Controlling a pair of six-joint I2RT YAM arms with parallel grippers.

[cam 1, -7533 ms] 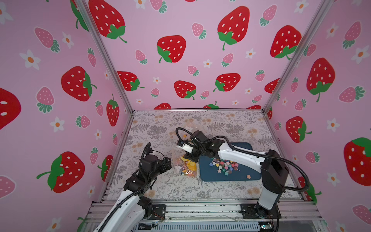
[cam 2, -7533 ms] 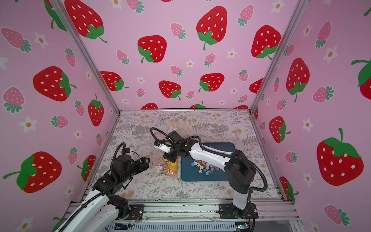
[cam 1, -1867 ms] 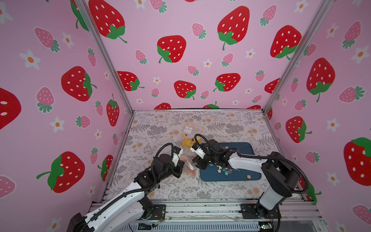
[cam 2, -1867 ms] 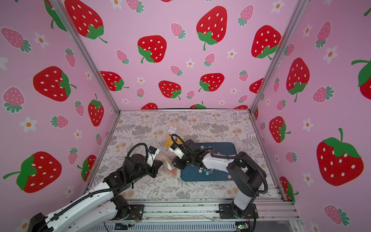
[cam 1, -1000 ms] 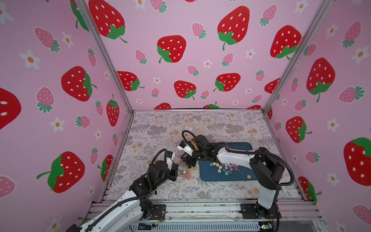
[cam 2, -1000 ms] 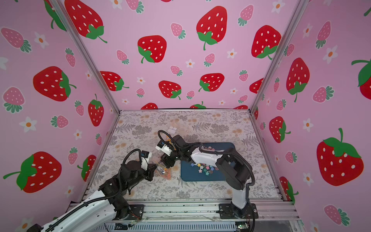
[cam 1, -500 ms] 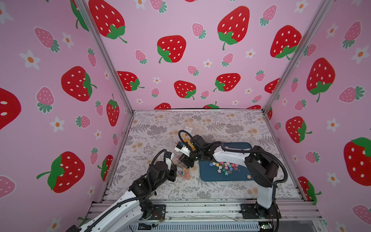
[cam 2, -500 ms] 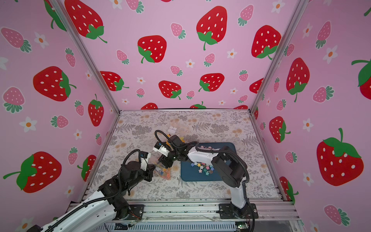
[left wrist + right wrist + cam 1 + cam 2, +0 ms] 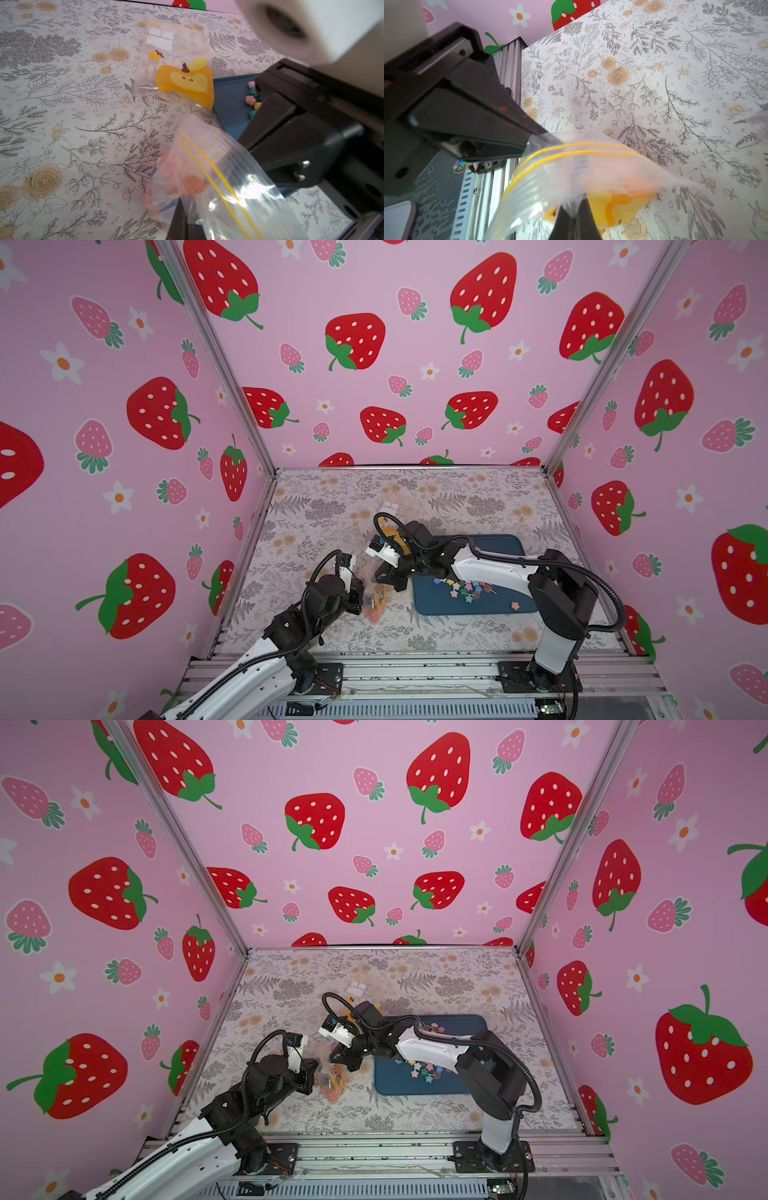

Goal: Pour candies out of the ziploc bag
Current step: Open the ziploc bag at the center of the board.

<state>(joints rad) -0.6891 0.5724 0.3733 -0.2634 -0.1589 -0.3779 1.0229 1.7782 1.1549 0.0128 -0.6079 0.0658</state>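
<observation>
Right gripper (image 9: 383,577) clamps the ziploc bag (image 9: 374,602) beside the tray (image 9: 503,545) edge.

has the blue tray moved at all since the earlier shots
No. The blue tray lies in the same place on the floral table, its near edge still parallel to the front rail.

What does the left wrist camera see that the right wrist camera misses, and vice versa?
Only the left wrist view: a flat plastic bag with an orange cartoon print, and a dark blue tray holding small coloured candies. Only the right wrist view: the silver metal frame rail. Both: the clear ziploc bag with yellow zip lines, pinched by the left gripper and right gripper, and the floral table.
</observation>
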